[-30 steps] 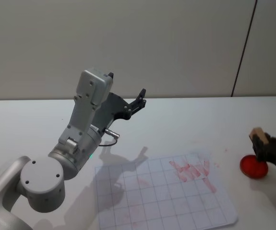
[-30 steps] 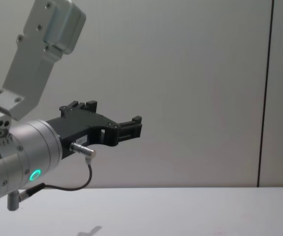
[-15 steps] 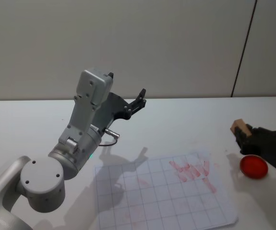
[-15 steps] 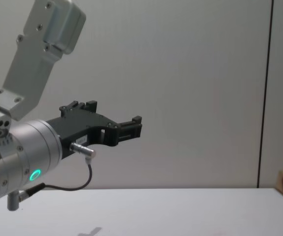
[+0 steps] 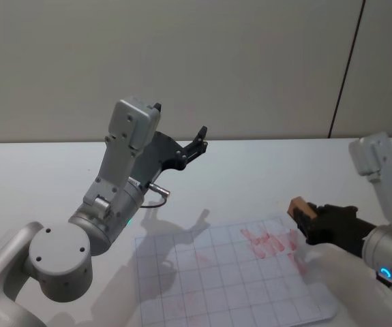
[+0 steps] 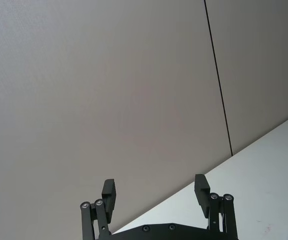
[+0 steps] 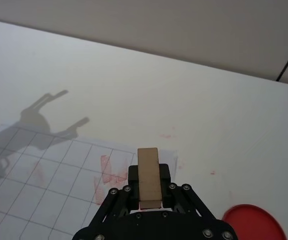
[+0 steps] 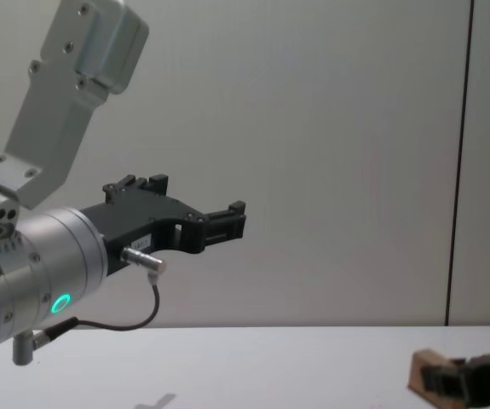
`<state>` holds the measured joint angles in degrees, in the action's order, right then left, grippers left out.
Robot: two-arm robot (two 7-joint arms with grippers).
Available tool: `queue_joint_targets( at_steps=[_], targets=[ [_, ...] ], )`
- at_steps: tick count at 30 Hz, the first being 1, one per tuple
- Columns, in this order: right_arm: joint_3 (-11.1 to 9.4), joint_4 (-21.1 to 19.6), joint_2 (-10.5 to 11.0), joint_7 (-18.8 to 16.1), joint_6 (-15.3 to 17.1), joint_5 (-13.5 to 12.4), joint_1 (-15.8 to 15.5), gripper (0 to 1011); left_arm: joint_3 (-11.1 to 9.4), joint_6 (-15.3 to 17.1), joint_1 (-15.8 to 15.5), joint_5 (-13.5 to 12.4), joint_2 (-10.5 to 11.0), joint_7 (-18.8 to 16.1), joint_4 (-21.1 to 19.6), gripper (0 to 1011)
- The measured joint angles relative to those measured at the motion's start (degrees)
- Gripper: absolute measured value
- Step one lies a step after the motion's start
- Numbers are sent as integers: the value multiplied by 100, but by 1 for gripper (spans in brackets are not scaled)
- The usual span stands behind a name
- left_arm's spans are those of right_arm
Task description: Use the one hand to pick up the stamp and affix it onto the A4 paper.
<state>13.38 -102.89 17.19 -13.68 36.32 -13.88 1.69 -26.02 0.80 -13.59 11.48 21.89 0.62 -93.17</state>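
1. Black and raised above the left of the white table point(image 5: 264, 170), the left gripper point(image 5: 197, 141) has its fingers spread wide, with nothing between them.
2. The gridded A4 paper point(image 5: 230, 286), smeared with red marks, lies nearer, centre-right.
3. The right gripper point(image 5: 313, 223) pinches the wooden stamp point(image 5: 296, 206) over the paper's far right corner.
4. A red round pad point(image 7: 254, 222) lies off the paper, near that gripper.

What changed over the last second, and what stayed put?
The right gripper, shut on the stamp, carried it leftward from above the red ink pad to the right edge of the A4 paper. The left gripper stayed raised and open; the sheet did not move.
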Motion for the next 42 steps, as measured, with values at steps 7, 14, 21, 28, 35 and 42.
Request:
queue_joint_targets(
  at_steps=[7,14,21,28,35,42],
  targets=[
    [114,122,-40,-218,132,145,48,219,0,0,0,0,0,0,0,1002],
    [216,276,-67,-425,213,289,87,219,0,0,0,0,0,0,0,1001],
    [286,430,-80,-592,231,382,114,219,0,0,0,0,0,0,0,1001],
    [361,568,-90,-740,232,509,134,219,0,0,0,0,0,0,0,1001],
    [422,646,-92,-835,211,654,145,219,0,0,0,0,0,0,0,1002],
    [490,713,-79,-942,166,869,158,219,0,0,0,0,0,0,0,1001]
  ],
)
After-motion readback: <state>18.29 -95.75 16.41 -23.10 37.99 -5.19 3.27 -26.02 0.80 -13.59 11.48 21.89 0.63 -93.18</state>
